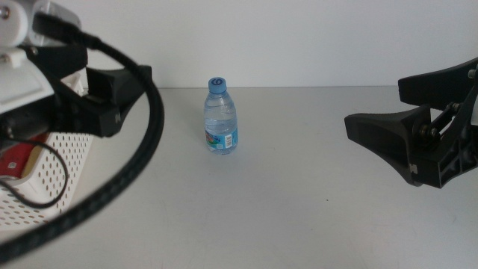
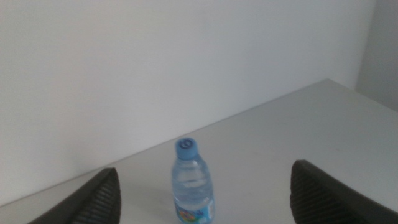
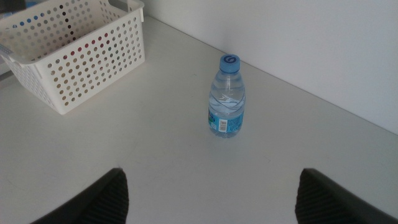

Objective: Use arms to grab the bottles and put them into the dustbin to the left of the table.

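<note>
A clear water bottle (image 1: 221, 118) with a blue cap stands upright on the table (image 1: 299, 202), toward the back middle. The white perforated dustbin (image 1: 56, 175) sits at the left, with something red (image 1: 15, 161) lying inside it. My left gripper (image 1: 131, 97) hovers above the dustbin's far side, open and empty, its jaws pointing at the bottle (image 2: 193, 186). From the right, my right gripper (image 1: 373, 104) hangs open and empty, well clear of the bottle (image 3: 226, 99). The dustbin (image 3: 74, 59) also shows in the right wrist view.
A thick black cable (image 1: 146, 149) from the left arm loops down in front of the dustbin. A plain white wall (image 1: 299, 37) runs along the table's back edge, close behind the bottle.
</note>
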### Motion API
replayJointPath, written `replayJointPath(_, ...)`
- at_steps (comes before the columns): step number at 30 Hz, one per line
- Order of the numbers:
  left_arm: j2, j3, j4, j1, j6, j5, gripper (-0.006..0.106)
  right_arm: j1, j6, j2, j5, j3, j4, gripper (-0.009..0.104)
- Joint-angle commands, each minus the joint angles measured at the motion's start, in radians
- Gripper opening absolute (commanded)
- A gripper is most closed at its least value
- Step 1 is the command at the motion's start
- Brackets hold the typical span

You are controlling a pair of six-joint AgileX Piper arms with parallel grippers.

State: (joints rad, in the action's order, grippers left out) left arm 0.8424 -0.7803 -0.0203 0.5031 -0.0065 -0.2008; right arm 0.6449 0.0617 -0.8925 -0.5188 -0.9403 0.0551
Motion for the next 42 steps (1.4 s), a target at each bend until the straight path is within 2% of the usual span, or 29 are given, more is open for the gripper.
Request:
replayJointPath(1, 0.038, -0.071, -0.004, -0.047, -0.018, 0.105, 0.093, 0.003, 0.013, 0.009, 0.064, -0.039, -0.004, 0.086)
replayJointPath(9, 0.216, -0.253, -0.012, -0.118, 0.099, 0.108, 0.093, 0.003, 0.013, 0.009, 0.064, -0.039, -0.004, 0.086)
replayJointPath(14, 0.306, -0.252, -0.012, -0.116, 0.142, 0.156, 0.093, 0.003, 0.013, 0.009, 0.064, -0.039, -0.004, 0.086)
replayJointPath(17, 0.339, -0.181, -0.012, -0.115, 0.141, 0.296, 0.093, 0.003, 0.013, 0.009, 0.064, -0.039, -0.004, 0.086)
replayJointPath(22, 0.404, 0.014, -0.024, -0.115, 0.088, 0.718, 0.093, 0.003, 0.013, 0.009, 0.064, -0.039, -0.004, 0.086)
replayJointPath(25, 0.477, 0.076, -0.047, -0.117, 0.040, 0.866, 0.093, 0.003, 0.013, 0.009, 0.064, -0.039, -0.004, 0.086)
replayJointPath(42, 0.901, -0.194, -0.090, -0.116, -0.040, 0.875, 0.093, 0.003, 0.012, 0.009, 0.064, -0.039, -0.004, 0.086)
